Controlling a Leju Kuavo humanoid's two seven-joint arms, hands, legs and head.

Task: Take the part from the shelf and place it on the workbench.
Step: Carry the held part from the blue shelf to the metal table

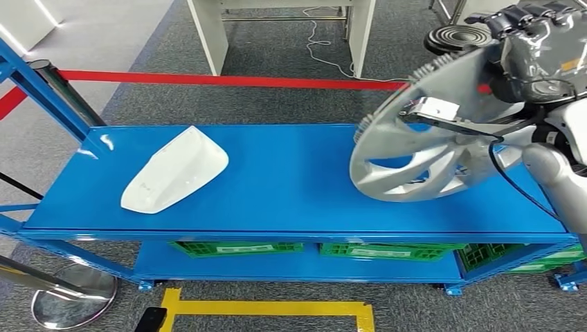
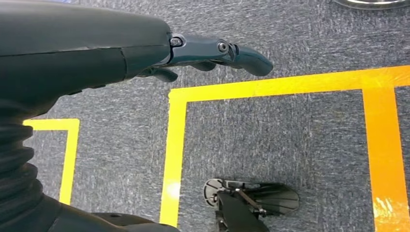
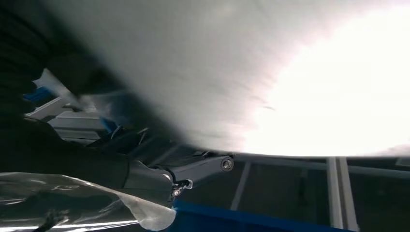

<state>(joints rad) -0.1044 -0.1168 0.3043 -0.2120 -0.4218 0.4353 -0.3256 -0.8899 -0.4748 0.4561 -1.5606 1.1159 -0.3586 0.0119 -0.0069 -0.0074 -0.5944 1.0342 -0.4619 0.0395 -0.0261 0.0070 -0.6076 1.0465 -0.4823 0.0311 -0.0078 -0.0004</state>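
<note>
Two parts were at the blue shelf (image 1: 291, 180): the right hand (image 1: 533, 48) grasped the silver wheel cover (image 1: 422, 145) above it; the white part (image 1: 174, 171) lay on it. Left hand (image 2: 212, 53) hung released over the floor.

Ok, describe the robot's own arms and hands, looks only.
The right arm is glossy silver-white with a black cable looping along it; the right hand is dark grey under clear plastic wrap. The left hand has dark blue-grey fingers with small round pivot screws, behind a smooth dark cover and black ribbed wrist bellows.

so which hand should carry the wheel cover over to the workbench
Right. The right hand already holds the silver wheel cover tilted above the blue shelf; the left hand hangs empty over the floor.
</note>
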